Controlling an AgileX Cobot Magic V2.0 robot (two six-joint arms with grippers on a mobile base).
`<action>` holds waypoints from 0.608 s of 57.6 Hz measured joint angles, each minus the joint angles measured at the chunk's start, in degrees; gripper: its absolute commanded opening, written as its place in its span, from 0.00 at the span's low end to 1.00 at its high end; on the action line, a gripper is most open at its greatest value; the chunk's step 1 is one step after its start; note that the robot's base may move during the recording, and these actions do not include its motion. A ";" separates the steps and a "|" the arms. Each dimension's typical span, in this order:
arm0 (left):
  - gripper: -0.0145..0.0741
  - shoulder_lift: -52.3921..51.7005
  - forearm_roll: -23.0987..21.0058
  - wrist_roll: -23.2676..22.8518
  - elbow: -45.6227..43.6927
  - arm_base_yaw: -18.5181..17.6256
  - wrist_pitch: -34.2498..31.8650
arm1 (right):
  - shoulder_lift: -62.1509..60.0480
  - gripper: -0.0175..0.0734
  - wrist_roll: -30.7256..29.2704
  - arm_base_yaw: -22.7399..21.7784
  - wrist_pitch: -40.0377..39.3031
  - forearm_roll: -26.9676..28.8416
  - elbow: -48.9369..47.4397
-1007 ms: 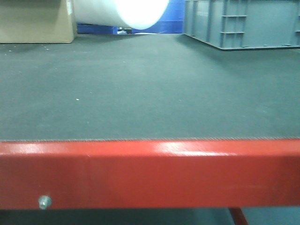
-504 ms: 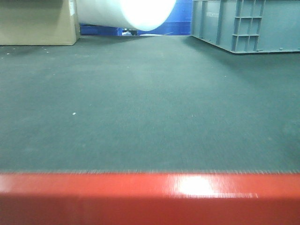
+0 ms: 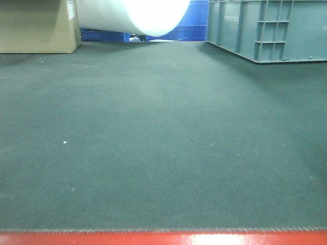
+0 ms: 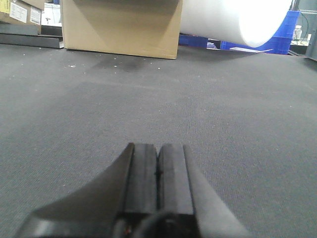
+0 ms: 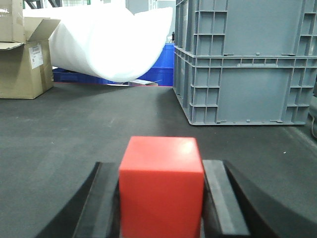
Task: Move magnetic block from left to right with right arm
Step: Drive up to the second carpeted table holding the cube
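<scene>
1. Red magnetic block [image 5: 161, 186] sits between the two black fingers [image 5: 220, 198] of the right gripper [image 5: 161, 203], so the picking-up part looks done.
2. What is left, I think, is to carry the block over to the right side and let it go there.
3. How far it has gone I cannot tell, since the front view shows the dark mat [image 3: 163, 143], a thin strip of the red table edge [image 3: 163, 239], and a cardboard box, a white roll and a grey crate behind, with no block or arm in it.
4. The right fingers press on both sides of the block and pinch it tight (one pad on each side, touching it).
5. I cannot tell if the block is lifted off the mat or resting on it.
6. The left gripper [image 4: 157, 171] has its two fingers pressed together with nothing between them.
7. It is held level well above the bare mat and touches no block.
8. Far behind are a brown cardboard box [image 4: 121, 27], a big white roll [image 5: 106, 47] and grey crates [image 5: 245, 59], all well apart from the block.
</scene>
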 measured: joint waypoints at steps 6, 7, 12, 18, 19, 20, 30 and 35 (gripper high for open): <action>0.02 0.00 0.00 0.00 0.00 0.00 0.00 | 0.00 0.50 0.00 0.00 0.00 0.00 0.00; 0.02 0.00 0.00 0.00 0.00 0.00 0.00 | 0.00 0.50 0.00 0.00 0.00 0.00 0.00; 0.02 0.00 0.00 0.00 0.00 0.00 0.00 | 0.00 0.50 0.00 0.00 0.00 0.00 0.00; 0.02 0.00 0.00 0.00 0.00 0.00 0.00 | 0.00 0.50 0.00 0.00 0.00 0.00 0.00; 0.02 0.00 0.00 0.00 0.00 0.00 0.00 | 0.00 0.50 0.00 0.00 0.00 0.00 0.00; 0.02 0.00 0.00 0.00 0.00 0.00 0.00 | 0.00 0.50 0.00 0.00 0.00 0.00 0.00; 0.02 0.00 0.00 0.00 0.00 0.00 0.00 | 0.00 0.50 0.00 0.00 0.00 0.00 0.00; 0.02 0.00 0.00 0.00 0.00 0.00 0.00 | 0.00 0.50 0.00 0.00 0.00 0.00 0.00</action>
